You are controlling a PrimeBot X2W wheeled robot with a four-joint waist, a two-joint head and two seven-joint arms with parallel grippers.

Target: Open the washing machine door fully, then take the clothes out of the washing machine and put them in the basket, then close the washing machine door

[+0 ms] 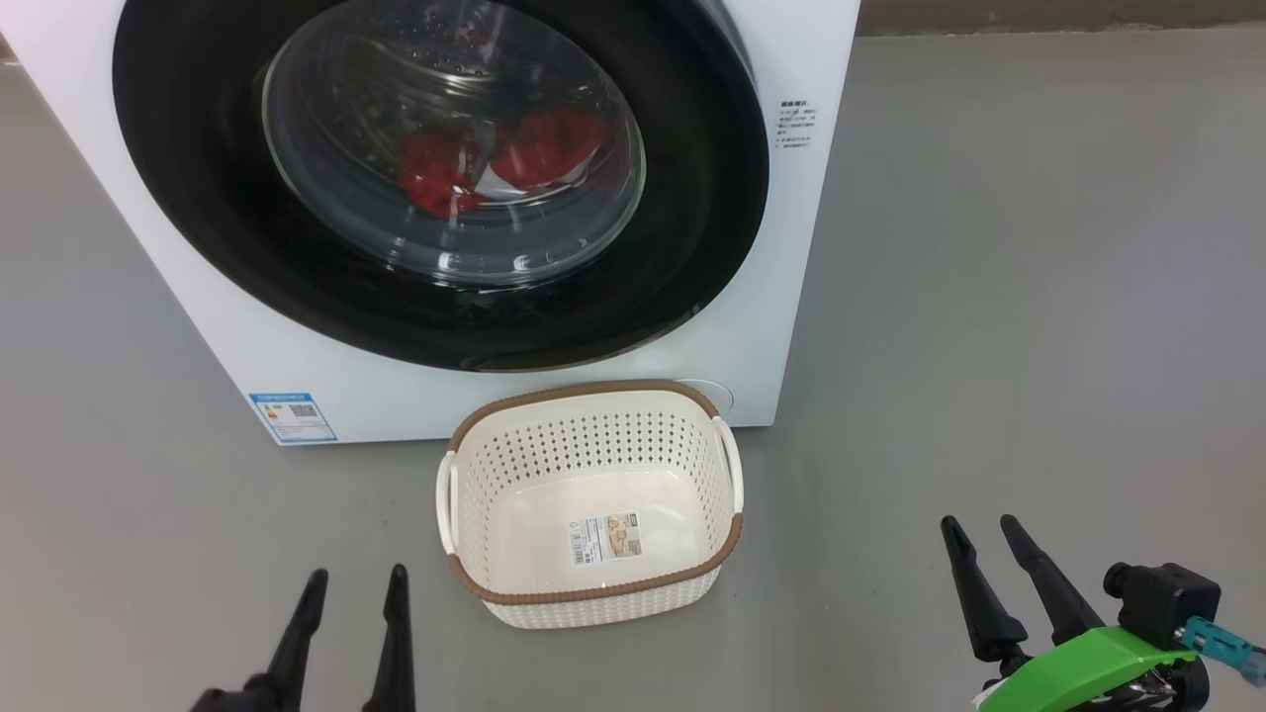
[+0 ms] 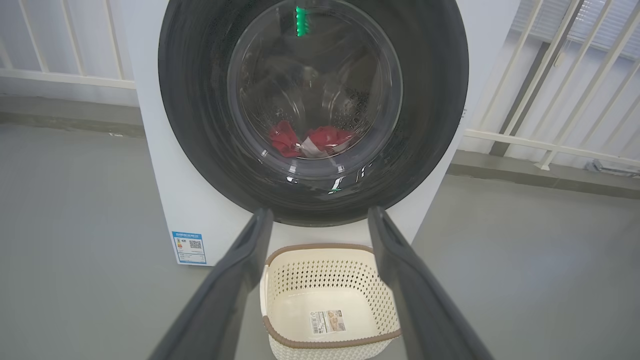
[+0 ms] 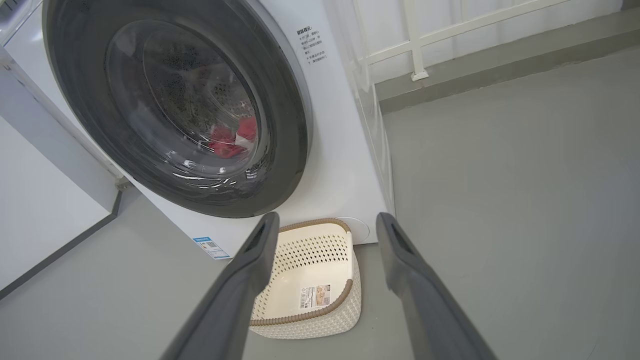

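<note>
Left hand (image 1: 358,574), right hand (image 1: 979,522): long tapered dark fingers (image 1: 295,633). Behind right hand: green cover (image 1: 1088,658), black block (image 1: 1162,593), teal connector (image 1: 1221,643).

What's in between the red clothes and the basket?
The shut washing machine door; its glass covers the clothes, the basket sits below. Head view shows it.

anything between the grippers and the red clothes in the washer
Yes: the washing machine door is shut in front of the clothes. Nothing else visible blocks the left gripper or the right gripper, both open. The basket stands just below the door.
</note>
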